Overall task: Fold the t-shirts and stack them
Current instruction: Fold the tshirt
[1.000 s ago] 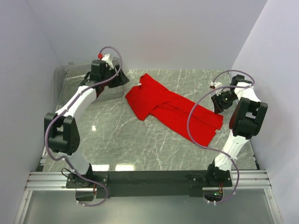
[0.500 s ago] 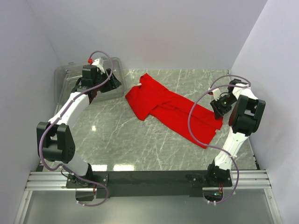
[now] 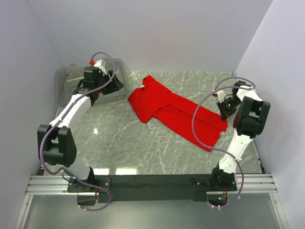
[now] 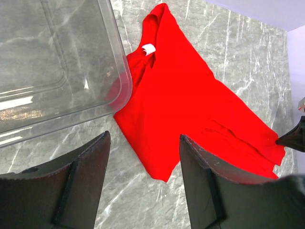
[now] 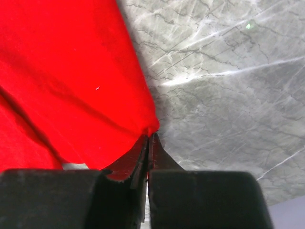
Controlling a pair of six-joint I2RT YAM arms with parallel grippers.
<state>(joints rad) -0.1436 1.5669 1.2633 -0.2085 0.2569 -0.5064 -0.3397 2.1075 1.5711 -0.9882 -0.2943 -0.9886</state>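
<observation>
One red t-shirt [image 3: 176, 112] lies crumpled and partly folded across the middle of the marble table, running from back left to front right. My right gripper [image 3: 223, 111] sits at its right corner, and the right wrist view shows the gripper [image 5: 150, 136] shut, pinching the edge of the red t-shirt [image 5: 71, 71]. My left gripper [image 3: 110, 85] hangs open above the table next to the bin, left of the shirt. In the left wrist view, the open left gripper [image 4: 144, 136] frames the t-shirt [image 4: 190, 95] lower down, with nothing between its fingers.
A clear plastic bin [image 3: 71, 78] stands at the back left corner, its rounded rim [image 4: 125, 71] just beside the shirt's collar end. White walls enclose the table on the left, back and right. The arms' bases sit on the rail at the front.
The right gripper came down onto the shirt's right corner and shut on it. The left arm swung to the left toward the bin, then stayed still.
</observation>
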